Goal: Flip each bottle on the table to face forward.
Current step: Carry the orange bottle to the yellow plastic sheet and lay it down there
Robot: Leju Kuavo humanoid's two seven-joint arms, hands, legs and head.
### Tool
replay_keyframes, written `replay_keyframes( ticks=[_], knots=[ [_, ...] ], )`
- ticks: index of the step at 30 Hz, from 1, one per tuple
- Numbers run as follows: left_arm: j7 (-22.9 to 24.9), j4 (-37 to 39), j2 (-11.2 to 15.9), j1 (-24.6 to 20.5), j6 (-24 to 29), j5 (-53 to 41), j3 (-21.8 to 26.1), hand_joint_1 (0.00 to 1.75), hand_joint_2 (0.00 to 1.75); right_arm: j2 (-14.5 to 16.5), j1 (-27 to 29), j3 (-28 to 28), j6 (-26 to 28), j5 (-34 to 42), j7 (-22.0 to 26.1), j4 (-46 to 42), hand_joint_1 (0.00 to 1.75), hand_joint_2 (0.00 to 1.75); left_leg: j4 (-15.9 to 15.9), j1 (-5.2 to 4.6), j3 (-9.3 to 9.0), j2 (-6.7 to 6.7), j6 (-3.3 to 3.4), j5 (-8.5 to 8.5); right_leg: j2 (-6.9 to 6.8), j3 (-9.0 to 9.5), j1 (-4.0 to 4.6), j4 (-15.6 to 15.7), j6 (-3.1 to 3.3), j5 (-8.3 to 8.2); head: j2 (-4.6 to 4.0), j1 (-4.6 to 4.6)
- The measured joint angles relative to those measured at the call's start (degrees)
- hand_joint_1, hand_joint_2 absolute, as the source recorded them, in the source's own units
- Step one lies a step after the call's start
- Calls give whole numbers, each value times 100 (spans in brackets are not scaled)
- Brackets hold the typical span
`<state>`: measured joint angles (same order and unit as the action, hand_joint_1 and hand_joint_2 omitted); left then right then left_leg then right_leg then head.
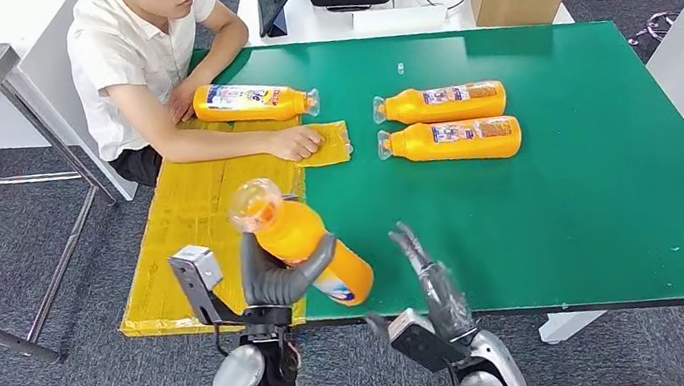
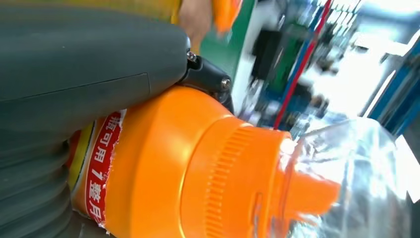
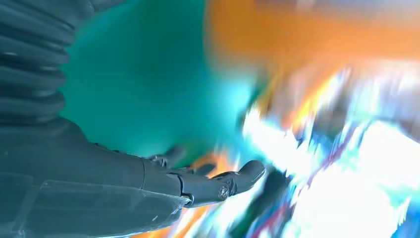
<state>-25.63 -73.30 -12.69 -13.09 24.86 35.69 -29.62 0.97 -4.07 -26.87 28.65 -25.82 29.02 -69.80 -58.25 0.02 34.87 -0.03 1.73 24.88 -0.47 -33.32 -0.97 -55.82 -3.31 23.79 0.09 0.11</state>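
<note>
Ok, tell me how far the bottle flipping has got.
Still to do: two orange bottles lie side by side on the green table, labels up. In hand: the left hand grips a third bottle, lifted and tilted; the right hand is open beside it. Done: the bottle lying by the person's hand.

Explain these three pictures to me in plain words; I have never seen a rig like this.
This is a two-armed humanoid robot. The wide picture looks down from its head; the other two come from cameras at its wrists. Its left hand grips an orange plastic bottle with a clear cap, seen close up in the left wrist picture. Its right hand hangs open, holding nothing. On the green table lie three more orange bottles. A seated person's hand rests on yellow cardboard.
</note>
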Motion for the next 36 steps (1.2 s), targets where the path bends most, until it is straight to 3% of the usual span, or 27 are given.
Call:
replay_keyframes(
  ticks=[3,6,10,15,18,20,22,24,27,29,36],
  knots=[
    [-43,-54,26,-20,344,-194,528,175,175,115,154,400,709,-170,-56,-335,0,0,0,0,1,-2,0,0,-1,-2,0,0,0,0,0,1],
    [-334,76,79,-179,1026,-1034,912,175,175,386,402,1024,1063,-630,335,-756,0,0,0,1,4,-7,-1,0,-5,-6,0,0,0,1,0,-1],
    [-502,365,143,-424,1337,-1508,1141,175,175,695,607,1740,1109,-732,555,-1119,0,0,0,2,5,-14,-1,0,-12,-3,0,0,1,2,0,1],
    [-537,542,161,-506,1354,-1565,1229,175,175,859,715,2061,1116,-753,597,-1301,0,0,0,-1,5,-12,0,-1,-9,-4,-2,1,1,1,0,1],
    [-526,710,69,-570,1434,-2603,1533,175,175,1033,749,2331,1116,-856,867,-1445,0,0,0,-1,5,-12,1,-1,-10,-4,-2,0,0,0,0,1],
    [-274,1002,-24,-714,1469,-4458,1955,175,175,1186,772,2616,1117,-847,1034,-1646,0,0,0,0,3,-12,1,-2,-10,-3,-1,1,0,0,0,0],
    [382,1513,-4,-960,1399,-6652,2230,175,175,1238,776,2807,1119,-620,1069,-1799,0,0,0,1,-1,-13,1,-2,-11,1,0,0,1,1,0,2],
    [1192,2150,101,-1239,1034,-8189,2282,175,175,1207,774,2853,1120,-314,1068,-1836,0,0,0,2,-2,-7,0,-2,-7,2,0,0,6,-4,0,2],
    [2158,3074,278,-1646,-91,-8926,2169,175,175,1115,768,2738,1089,-8,1030,-1830,0,0,0,2,-3,11,-5,-6,5,-5,1,-1,17,-13,0,1],
    [2538,3553,380,-1890,-580,-9175,2009,175,175,1057,765,2630,1032,101,1022,-1823,0,0,0,2,-4,13,-6,-7,8,-5,1,-3,17,-13,0,2],
    [2851,4395,577,-2359,-814,-9726,1449,175,175,942,759,2393,914,217,1022,-1787,0,0,1,3,-4,0,-6,-8,0,3,1,-5,17,-10,0,1]
  ],
)
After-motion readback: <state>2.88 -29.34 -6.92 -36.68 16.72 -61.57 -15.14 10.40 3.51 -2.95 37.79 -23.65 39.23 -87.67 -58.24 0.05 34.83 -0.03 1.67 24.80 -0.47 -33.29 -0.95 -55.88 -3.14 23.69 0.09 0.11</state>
